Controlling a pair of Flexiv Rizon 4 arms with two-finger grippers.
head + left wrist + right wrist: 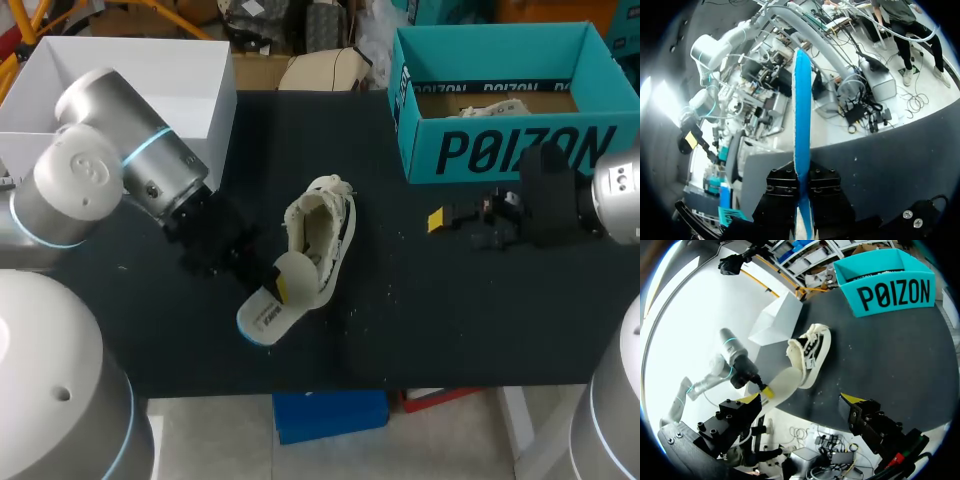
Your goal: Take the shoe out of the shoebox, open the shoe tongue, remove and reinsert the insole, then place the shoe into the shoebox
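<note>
A cream low sneaker [322,232] with cream laces lies on the black table, also seen in the right wrist view [813,351]. Its insole [268,308], white on top with a blue underside, slants out from the shoe's heel end. My left gripper [276,287] is shut on the insole, whose blue edge [802,120] runs edge-on between the fingers [802,186]. My right gripper [440,220] hangs open to the shoe's right, holding nothing, its yellow tips wide apart [800,400]. The teal shoebox [500,150] stands at the back right, open.
A white open box [150,85] stands at the back left, behind my left arm. The teal shoebox [890,287] holds the other cream shoe. The table's front edge runs close below the insole.
</note>
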